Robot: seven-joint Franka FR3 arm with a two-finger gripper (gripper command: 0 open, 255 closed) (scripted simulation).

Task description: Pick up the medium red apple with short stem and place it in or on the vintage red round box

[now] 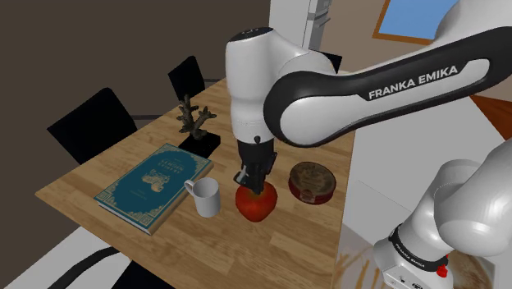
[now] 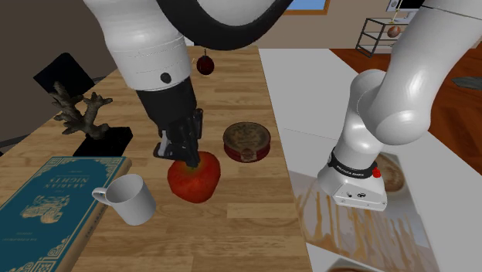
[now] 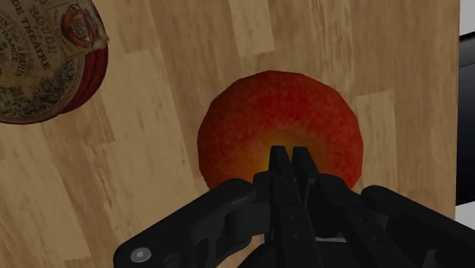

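A wooden surface [image 1: 287, 246] is seen from above, with the white arm reaching over it. Nearest the camera in the shoulder view, a white mug [image 1: 204, 197] is stood upright, and a red apple [image 1: 256, 205] is set just beside it, toward the shoulder view's right. The black gripper [image 1: 253, 187] is lowered straight onto the top of the apple. In the wrist view, the gripper [image 3: 291, 152] is seen with its fingers drawn together, almost meeting over the apple's [image 3: 251, 114] yellowish crown. Whether the stem is pinched between them cannot be told. A little farther on and to the shoulder view's right, a round red box [image 1: 311, 182] with a worn printed lid is placed near the apple but apart from it. A teal book [image 1: 152, 186] is laid flat beside the mug. Beyond it, a dark branching ornament [image 1: 194, 121] is stood on a black base. Black chairs [image 1: 90, 123] are set at the far edge.
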